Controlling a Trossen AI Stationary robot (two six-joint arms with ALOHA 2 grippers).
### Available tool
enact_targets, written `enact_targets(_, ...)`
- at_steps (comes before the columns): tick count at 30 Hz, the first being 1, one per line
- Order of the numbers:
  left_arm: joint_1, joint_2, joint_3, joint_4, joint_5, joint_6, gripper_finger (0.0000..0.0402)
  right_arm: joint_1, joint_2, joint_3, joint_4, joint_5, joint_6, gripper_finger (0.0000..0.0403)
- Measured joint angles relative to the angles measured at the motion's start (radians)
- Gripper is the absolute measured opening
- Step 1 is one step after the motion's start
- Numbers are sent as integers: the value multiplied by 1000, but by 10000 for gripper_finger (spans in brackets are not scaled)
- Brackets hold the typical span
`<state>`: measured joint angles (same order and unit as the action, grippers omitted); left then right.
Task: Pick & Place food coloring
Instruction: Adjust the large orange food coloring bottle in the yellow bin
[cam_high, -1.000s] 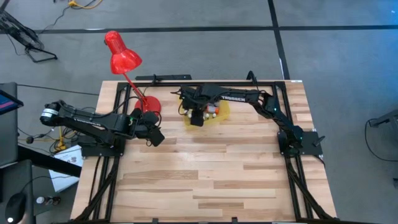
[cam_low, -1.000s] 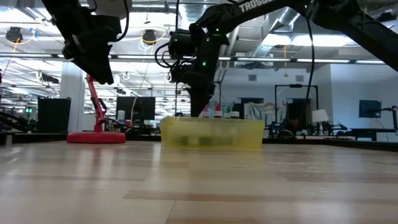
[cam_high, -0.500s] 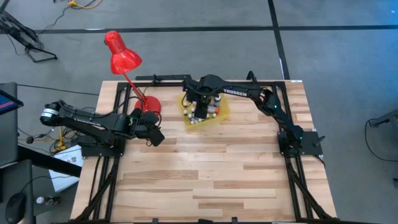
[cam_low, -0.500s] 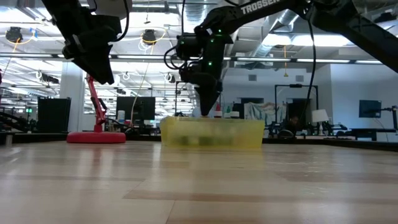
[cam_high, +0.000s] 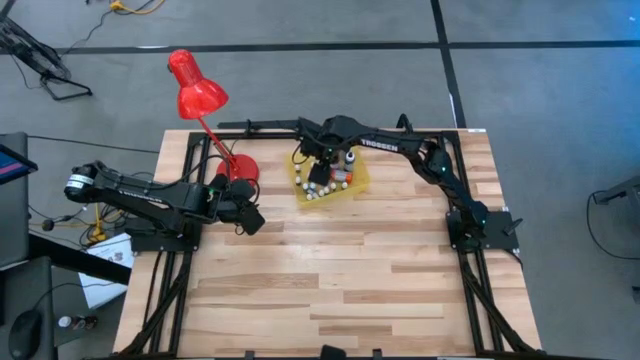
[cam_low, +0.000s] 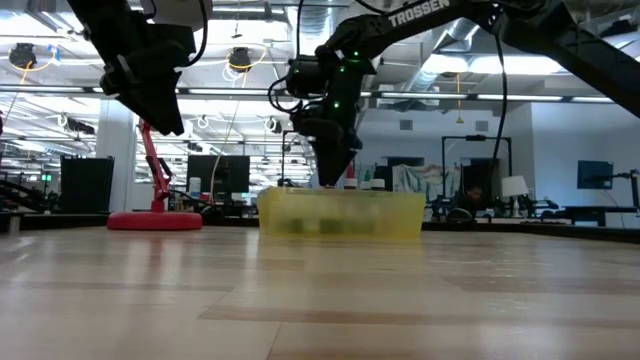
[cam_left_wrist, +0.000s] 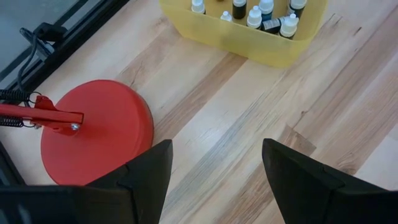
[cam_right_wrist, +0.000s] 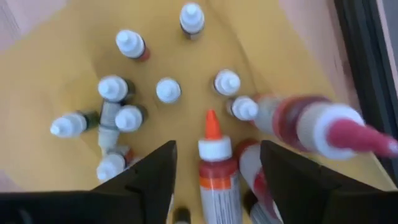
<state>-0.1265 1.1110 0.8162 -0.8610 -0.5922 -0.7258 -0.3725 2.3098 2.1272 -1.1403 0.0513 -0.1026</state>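
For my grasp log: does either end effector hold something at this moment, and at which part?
Nothing is held. The right end effector stands open above the food coloring bottles in the yellow bin; the left end effector is open and empty.

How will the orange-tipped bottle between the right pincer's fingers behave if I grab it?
The orange-tipped bottle looks small and plastic, so probably light. Its round, smooth body may slip or twist. It lies on its side among the crowded food coloring bottles, so a nudge could roll it into them.

About a dozen food coloring bottles (cam_right_wrist: 168, 89) — one yellow bin (cam_high: 357, 182), one red lamp (cam_high: 197, 95).
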Motion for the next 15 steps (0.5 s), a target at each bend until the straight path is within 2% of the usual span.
enact_targets(5, 0, 0, 0, 5, -1, 0, 241, 11, 2, -38, 52, 4, -3, 239)
enact_targets(12, 0, 0, 0, 6, -3, -2, 241, 9, 1, -42, 74, 8, -2, 230)
enact_targets(15, 0, 0, 0, 6, -3, -2, 241, 10, 1, -74, 98, 55, -2, 225)
